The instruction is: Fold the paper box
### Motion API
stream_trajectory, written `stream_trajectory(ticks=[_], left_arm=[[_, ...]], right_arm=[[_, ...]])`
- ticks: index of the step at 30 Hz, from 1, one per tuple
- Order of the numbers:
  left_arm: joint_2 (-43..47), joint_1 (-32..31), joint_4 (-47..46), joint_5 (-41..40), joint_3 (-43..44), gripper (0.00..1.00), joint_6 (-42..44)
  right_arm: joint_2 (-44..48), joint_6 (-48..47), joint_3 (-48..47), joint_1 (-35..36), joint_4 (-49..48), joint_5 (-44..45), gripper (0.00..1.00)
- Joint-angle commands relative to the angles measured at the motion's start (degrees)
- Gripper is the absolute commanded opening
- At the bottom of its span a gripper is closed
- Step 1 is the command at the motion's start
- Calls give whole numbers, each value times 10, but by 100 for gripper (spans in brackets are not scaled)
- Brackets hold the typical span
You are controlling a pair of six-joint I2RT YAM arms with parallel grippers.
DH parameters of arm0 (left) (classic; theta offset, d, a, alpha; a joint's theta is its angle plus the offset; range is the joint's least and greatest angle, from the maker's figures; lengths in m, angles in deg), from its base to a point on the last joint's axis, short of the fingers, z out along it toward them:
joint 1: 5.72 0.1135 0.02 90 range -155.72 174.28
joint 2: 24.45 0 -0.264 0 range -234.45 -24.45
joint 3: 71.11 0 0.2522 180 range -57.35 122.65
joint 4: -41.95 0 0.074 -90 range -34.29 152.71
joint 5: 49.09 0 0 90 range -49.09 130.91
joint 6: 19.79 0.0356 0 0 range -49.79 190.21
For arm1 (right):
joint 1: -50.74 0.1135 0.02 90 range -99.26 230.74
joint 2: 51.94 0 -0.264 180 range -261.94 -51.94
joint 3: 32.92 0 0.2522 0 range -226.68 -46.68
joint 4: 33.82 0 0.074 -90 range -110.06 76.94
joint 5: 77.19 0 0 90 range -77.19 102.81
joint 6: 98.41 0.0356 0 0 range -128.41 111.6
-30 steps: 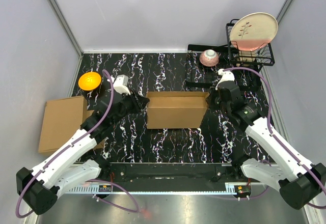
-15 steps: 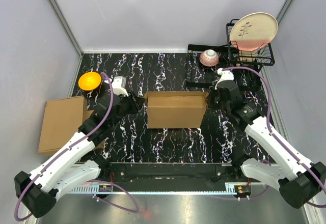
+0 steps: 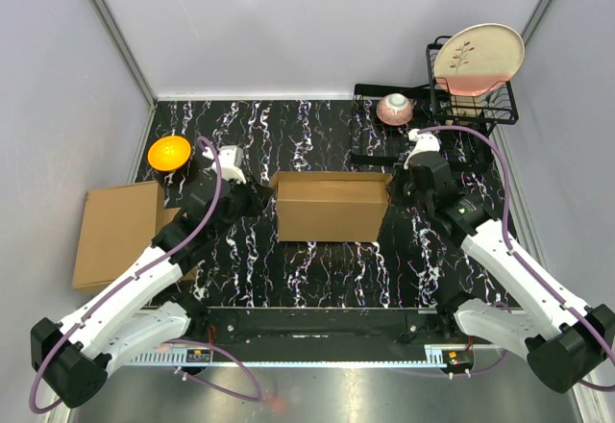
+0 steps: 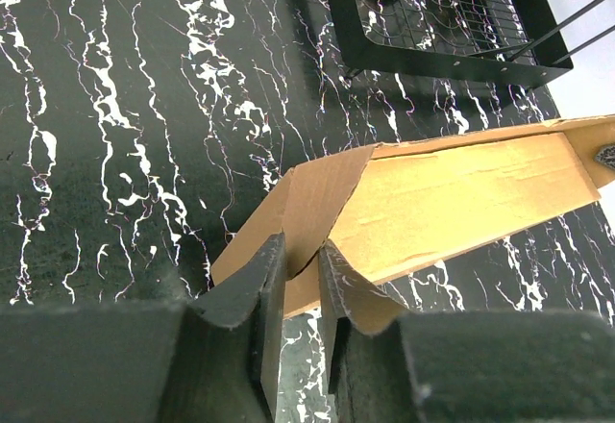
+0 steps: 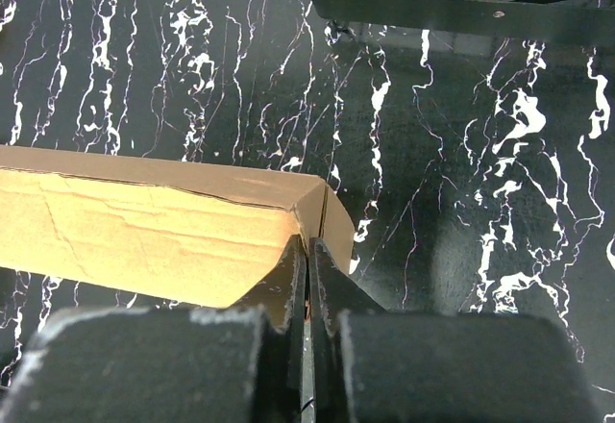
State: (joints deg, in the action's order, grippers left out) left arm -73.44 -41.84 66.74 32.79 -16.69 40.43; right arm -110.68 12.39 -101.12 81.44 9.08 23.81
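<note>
- Since a second ago the paper box (image 3: 332,210) has slid a little to the left across the worktop (image 3: 317,139), and the left arm's wrist has drawn slightly back with it.
- It stands near the middle of the black marbled worktop, between the two arms, long side facing the arm bases, with its top open and its walls upright.
- At the box's left end, the left gripper (image 4: 300,250) has its fingers only narrowly apart, one on each side of the edge of the end flap; whether they actually pinch the cardboard cannot be told.
- At the box's right end, the right gripper (image 5: 307,250) is fully closed, clamping the thin cardboard at the corner.
- A stack of flat brown cardboard (image 3: 117,233) lies at the left edge of the worktop, partly under the left arm and well apart from the box.
- Behind that stack, an orange bowl (image 3: 169,152) sits near the left wall.
- In the far right corner, a black wire rack (image 3: 485,113) holds a pale plate (image 3: 478,58) on edge, and a small patterned bowl (image 3: 395,109) rests just beside it.
</note>
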Motion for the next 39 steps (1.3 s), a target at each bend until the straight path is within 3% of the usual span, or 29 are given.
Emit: stream_trajectory(ticks=[1, 8, 26, 39], left_arm=[[-4, -3, -29, 2, 0, 21, 12], [-5, -7, -37, 12, 6, 0, 7], [6, -8, -17, 38, 70, 0, -89], [18, -8, -80, 67, -1, 0, -188]], right_arm=[[-8, -7, -12, 6, 20, 3, 0], [-8, -7, -10, 8, 19, 3, 0], [-13, -15, 1, 20, 14, 21, 0], [-11, -23, 6, 33, 13, 48, 0]])
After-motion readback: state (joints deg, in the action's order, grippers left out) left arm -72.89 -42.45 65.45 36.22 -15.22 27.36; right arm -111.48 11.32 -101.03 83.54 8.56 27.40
